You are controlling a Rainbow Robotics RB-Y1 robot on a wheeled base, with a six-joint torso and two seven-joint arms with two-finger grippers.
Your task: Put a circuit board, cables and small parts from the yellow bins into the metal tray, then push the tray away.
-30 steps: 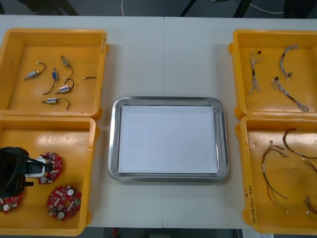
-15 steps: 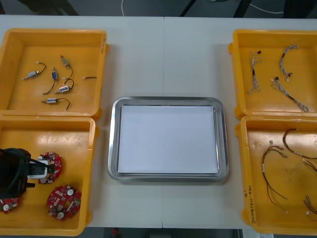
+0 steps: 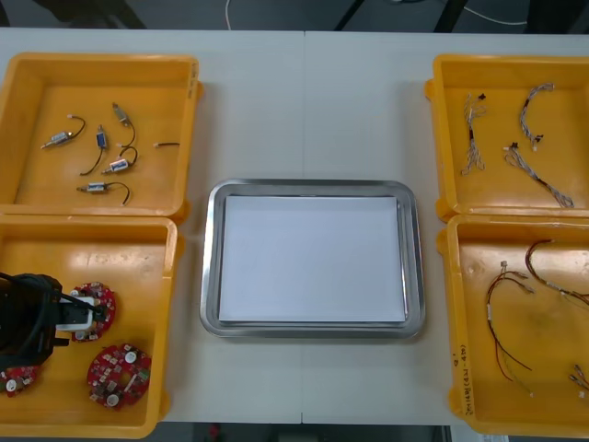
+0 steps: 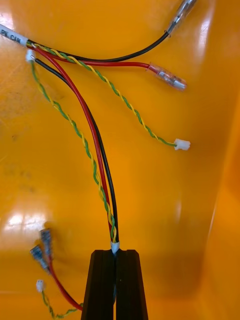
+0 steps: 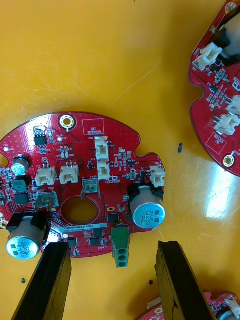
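Against the picture of a second ago, only small differences: left gripper (image 3: 79,316) shifted slightly over the near left yellow plastic bin (image 3: 173,304), with the arm's black bulk reaching a little farther right; loose cable ends at the outer edge of the near right yellow plastic bin (image 3: 448,313) slightly rearranged; rectangular metal tray (image 3: 210,267), white inside, in the same spot between the bins on the light table (image 3: 304,110). In the left wrist view, black fingers (image 5: 50,280) spread wide and well apart, gripping nothing. Round red circuit board (image 5: 82,150) flat on the bin floor just beyond the fingertips, its near edge about level with them. Small green connector (image 5: 120,247) on that edge, sitting in the gap between the two fingers and touching neither. Silver capacitor (image 5: 24,242) at the board's rim, just beside one fingertip. Second red board (image 5: 220,100) farther off past the other finger, apart from the first. In the right wrist view, right gripper (image 4: 116,255) low over the bin floor, fingers pressed almost together and pinching a bundle of red, black and twisted green-and-yellow cables (image 4: 97,150) at the very tips, with the strands fanning out from there across the floor.
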